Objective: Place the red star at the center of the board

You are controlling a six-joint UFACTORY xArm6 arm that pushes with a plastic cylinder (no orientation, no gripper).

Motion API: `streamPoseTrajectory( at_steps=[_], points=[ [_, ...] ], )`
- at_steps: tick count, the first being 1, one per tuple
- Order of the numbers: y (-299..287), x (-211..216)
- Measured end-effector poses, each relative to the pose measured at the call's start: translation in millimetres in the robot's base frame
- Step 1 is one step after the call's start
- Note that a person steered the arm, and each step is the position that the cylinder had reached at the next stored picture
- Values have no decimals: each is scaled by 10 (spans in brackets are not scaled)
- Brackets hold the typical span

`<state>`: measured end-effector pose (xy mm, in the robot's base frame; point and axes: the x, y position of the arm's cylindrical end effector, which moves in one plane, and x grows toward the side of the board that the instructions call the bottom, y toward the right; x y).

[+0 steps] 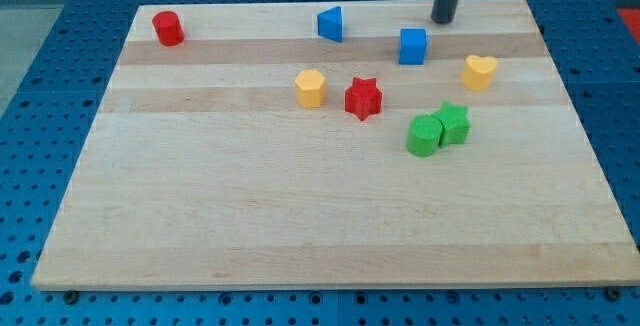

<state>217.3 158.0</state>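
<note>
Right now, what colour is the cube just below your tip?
Blue. The cube sits just below and to the view's left of my tip, clearest in the camera view.

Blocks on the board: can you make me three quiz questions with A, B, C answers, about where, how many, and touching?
1. Where is the red star?
A. right of the yellow block
B. at the board's bottom edge
C. beside the red cylinder

2. How many blue blocks?
A. one
B. two
C. four

3. My tip is:
A. touching no block
B. pressing the star
C. on a green block

Answers: 1 A, they sit side by side. 2 B, a blue triangle and blue cube. 3 A, bare board surrounds it.
</note>
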Motion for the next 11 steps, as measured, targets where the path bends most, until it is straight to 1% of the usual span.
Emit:
streamPoseTrajectory(
  at_steps=[1, 3, 4, 6, 7, 8, 9, 10, 11],
  points=[
    [-131, 3],
    [-192, 361],
    [-279, 844],
    [-1162, 2018],
    [-1165, 2159],
    [-1164, 2179],
    [-1212, 2499],
    [-1582, 3057],
    [-1876, 3412]
  ],
)
